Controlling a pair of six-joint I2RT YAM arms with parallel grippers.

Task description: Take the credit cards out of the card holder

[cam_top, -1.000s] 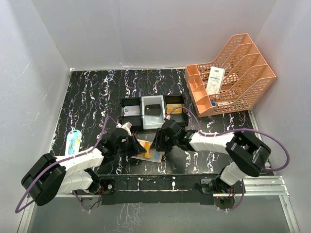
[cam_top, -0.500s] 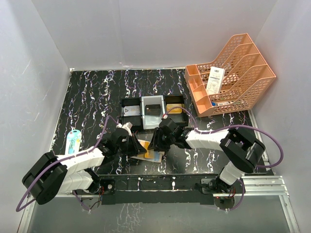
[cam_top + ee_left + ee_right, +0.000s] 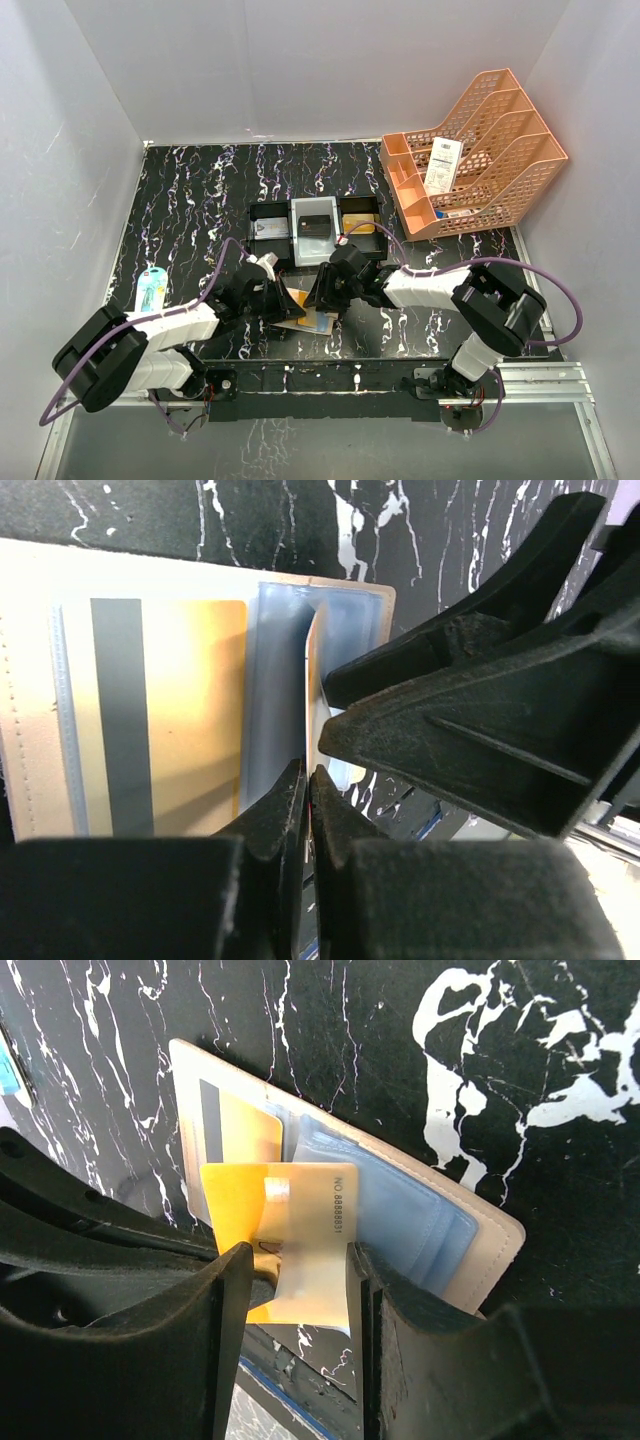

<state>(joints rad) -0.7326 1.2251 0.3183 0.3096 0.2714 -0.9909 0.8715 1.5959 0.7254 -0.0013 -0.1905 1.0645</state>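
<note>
- A pale blue packet [image 3: 151,291] lies by the bench's [image 3: 200,190] left edge.
- The left tool [image 3: 307,780] has its fingers pressed together, tips at a raised pale slot; whether they pinch it I cannot tell.
- The card holder [image 3: 410,1210] lies open near the middle of the near edge, with a striped gold card [image 3: 170,710] in its slot.
- The right tool [image 3: 295,1260] has its fingers part open at a second gold card [image 3: 300,1210], partly out over the holder.
- A three-part tray [image 3: 297,240] sits mid-bench, and an orange rack [image 3: 500,170] is at the far right corner.
</note>
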